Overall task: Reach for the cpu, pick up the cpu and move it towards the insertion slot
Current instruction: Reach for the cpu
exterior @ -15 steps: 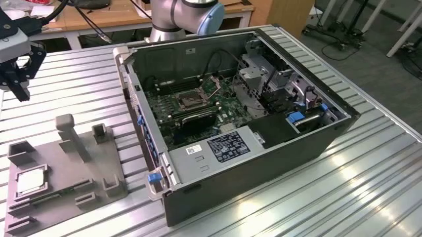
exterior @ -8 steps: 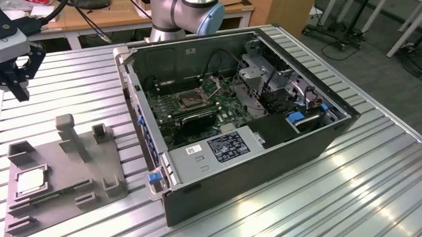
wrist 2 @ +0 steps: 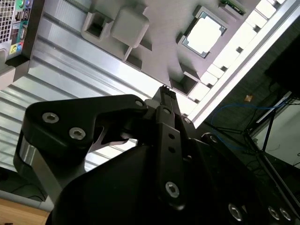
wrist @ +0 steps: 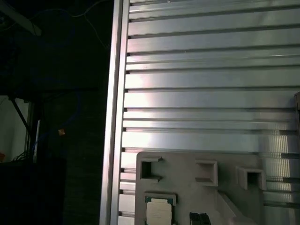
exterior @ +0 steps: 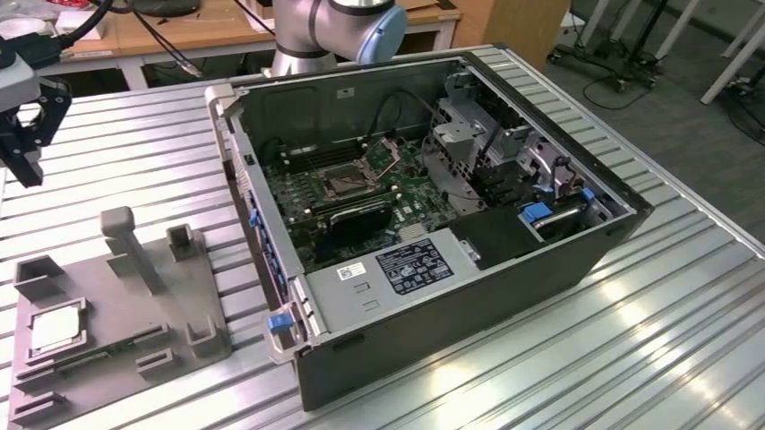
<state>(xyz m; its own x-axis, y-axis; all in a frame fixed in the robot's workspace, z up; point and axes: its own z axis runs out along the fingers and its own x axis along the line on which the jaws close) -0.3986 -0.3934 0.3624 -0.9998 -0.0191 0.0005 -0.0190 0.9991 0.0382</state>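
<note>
cpu [exterior: 54, 330] is seated flat in a square recess of the grey tray [exterior: 120, 309], on the tray's side toward the exterior view's left, pale top facing up, nothing touching it. Both wrist views show it in that same pocket [wrist 2: 204, 33] [wrist: 158, 213], with the tray's raised blocks [wrist 2: 130, 22] and open pockets [wrist: 151, 169] around it. gripper [exterior: 27, 152] hangs in the air past the tray's far end, well apart from the tray and from the cpu, over the bare slotted aluminium table [exterior: 107, 152]. It's carrying nothing. It's closed, as seen in the second wrist view, where the black gripper body [wrist 2: 161, 112] sits in the foreground with the tray beyond it. insertion slot [exterior: 340, 182] is on the green motherboard [exterior: 413, 184] inside the open PC case [exterior: 502, 296], which lies just beside the tray on the exterior view's right. The slot is well apart from the tray: shiny metal frame, dark centre, nothing in it that I can make out.
</note>
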